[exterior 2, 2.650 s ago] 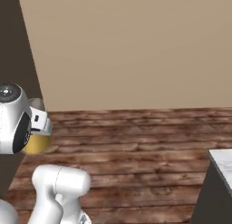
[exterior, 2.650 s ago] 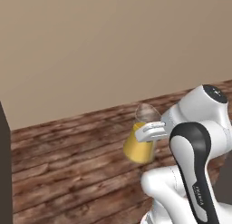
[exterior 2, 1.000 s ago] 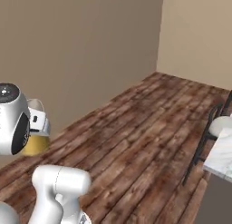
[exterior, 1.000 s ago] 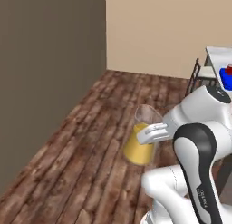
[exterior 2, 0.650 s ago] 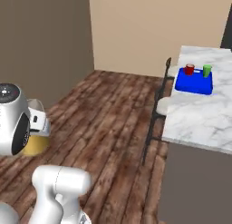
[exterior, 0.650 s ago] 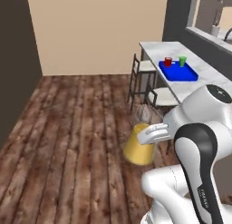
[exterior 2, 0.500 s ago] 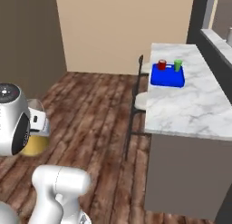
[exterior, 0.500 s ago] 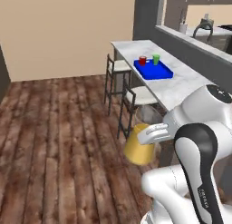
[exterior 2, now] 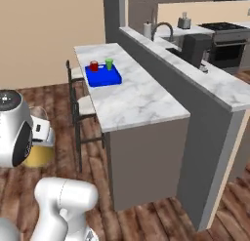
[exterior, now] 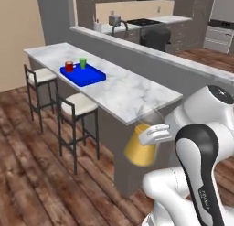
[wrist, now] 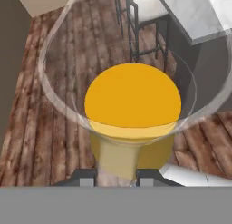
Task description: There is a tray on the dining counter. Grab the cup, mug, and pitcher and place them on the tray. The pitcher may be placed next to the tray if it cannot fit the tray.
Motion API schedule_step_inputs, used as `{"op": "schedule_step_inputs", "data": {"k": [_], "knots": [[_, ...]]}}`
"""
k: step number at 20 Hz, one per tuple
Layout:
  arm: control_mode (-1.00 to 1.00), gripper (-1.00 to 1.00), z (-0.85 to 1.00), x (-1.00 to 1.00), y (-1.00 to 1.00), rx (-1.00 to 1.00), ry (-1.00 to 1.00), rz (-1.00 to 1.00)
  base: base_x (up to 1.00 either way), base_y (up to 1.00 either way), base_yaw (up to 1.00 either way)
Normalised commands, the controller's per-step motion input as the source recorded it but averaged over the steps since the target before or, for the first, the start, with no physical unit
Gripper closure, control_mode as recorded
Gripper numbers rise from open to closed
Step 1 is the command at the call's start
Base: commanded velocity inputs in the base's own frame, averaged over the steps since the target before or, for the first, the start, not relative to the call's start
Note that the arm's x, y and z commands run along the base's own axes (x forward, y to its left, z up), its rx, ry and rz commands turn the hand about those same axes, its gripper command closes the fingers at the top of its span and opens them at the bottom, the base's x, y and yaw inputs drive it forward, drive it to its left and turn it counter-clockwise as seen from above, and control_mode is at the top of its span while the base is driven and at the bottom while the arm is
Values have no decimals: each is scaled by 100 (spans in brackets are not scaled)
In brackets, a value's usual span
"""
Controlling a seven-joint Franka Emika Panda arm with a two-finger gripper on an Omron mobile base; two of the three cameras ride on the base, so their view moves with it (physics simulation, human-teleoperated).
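A home kitchen, open to a dining area. A long marble tabletop (exterior: 123, 90) runs along a raised grey ledge (exterior: 151, 56), with two white-seated bar stools (exterior: 80, 106) tucked under it on a dark wood plank floor (exterior: 27, 174). Behind the ledge stands a sink with a curved faucet (exterior 2: 163, 30), and further back a black stove (exterior 2: 229, 40) set among grey cabinets (exterior: 183, 30). Small jars or canisters (exterior 2: 184, 20) sit on the rear worktop. On the marble lies a blue tray (exterior: 83, 74) carrying a red mug (exterior: 69, 66) and a green cup (exterior: 82, 63). The walls are plain beige.
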Motion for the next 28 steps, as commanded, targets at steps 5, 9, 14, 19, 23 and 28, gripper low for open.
{"op": "schedule_step_inputs", "data": {"k": [5,9,14,19,23,28], "knots": [[100,100,0,0,0,0,0,0,10,84,-39],[100,100,0,0,0,0,0,0,0,100,-29],[100,100,0,0,0,0,0,0,1,100,-28],[100,100,0,0,0,0,0,0,46,85,-40],[100,100,0,0,0,0,0,0,72,65,-47],[100,100,0,0,0,0,0,0,79,64,-47]]}}
